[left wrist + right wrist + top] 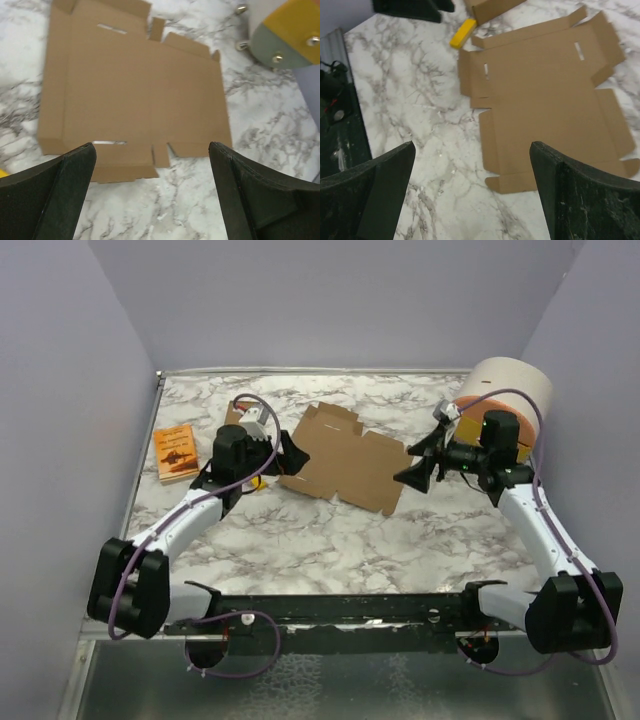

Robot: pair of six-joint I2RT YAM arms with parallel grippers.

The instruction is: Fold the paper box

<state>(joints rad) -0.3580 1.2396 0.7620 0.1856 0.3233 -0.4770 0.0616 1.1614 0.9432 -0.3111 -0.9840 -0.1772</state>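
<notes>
Top external: booklet (177, 453), cylinder (510, 385) flank sheet (345, 460)

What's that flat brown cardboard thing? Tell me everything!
The flat brown cardboard sheet is an unfolded paper box with tabs, notches, slots and crease lines. It lies flat, a bit askew, on the white marble table. The open left claw and open right claw point at it from either side.

The tabletop (330, 540) is viewed from above, behind the arm bases (130, 590). Each wrist view is aimed down closely between its own fingers (50, 195), from opposite sides; the paper box (345, 455) is shared by all.
</notes>
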